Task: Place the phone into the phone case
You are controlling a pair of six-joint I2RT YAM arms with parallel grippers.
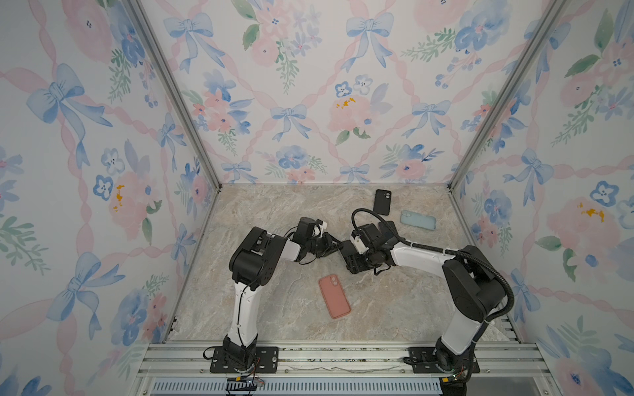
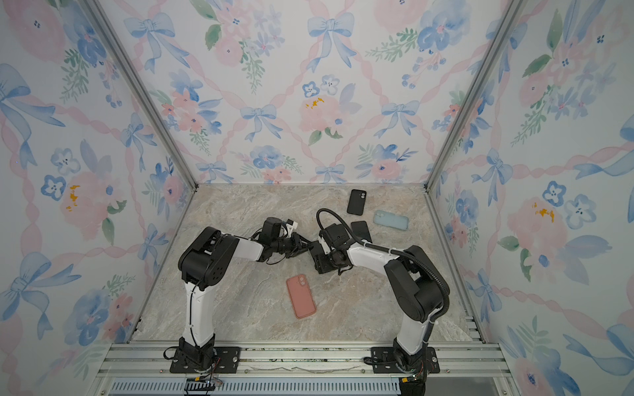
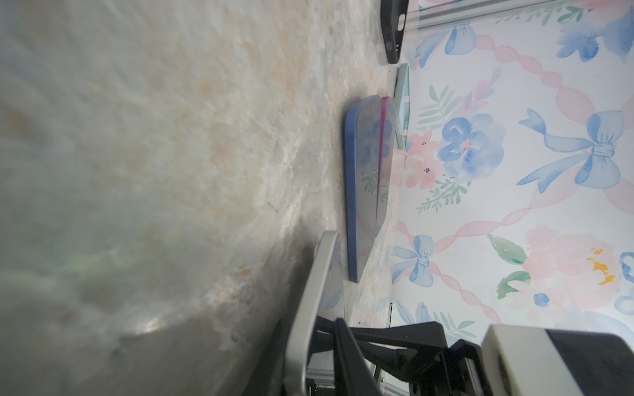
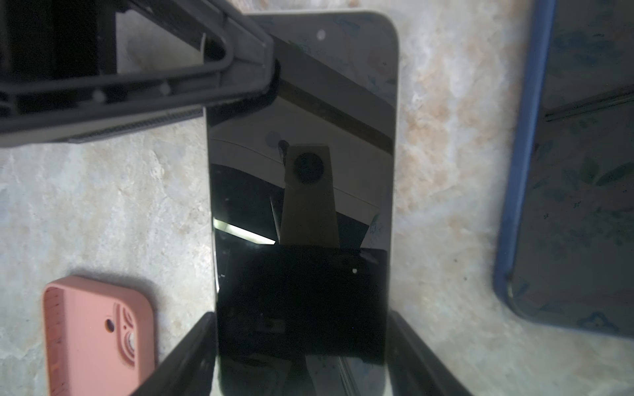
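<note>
My right hand (image 4: 302,346) clamps the dark phone (image 4: 302,192) by its long edges — my left hand (image 1: 335,245) touches a screen corner (clamped or not, I cannot tell).

Three phone cases lie on the table (image 1: 274,223): a pink case (image 1: 334,296), a black case (image 1: 382,202) and a pale blue case (image 1: 418,219). Two phones show for certain: a silver-edged phone (image 4: 302,205) and a blue-edged phone (image 4: 576,171). Whether the magenta edge (image 3: 382,154) just behind the blue-edged one is a third phone, I cannot tell. There are two robot arms, the left arm (image 1: 245,308) and the right arm (image 1: 459,329). Each carries one claw: the left claw (image 1: 338,247) and the right claw (image 4: 302,336).
</note>
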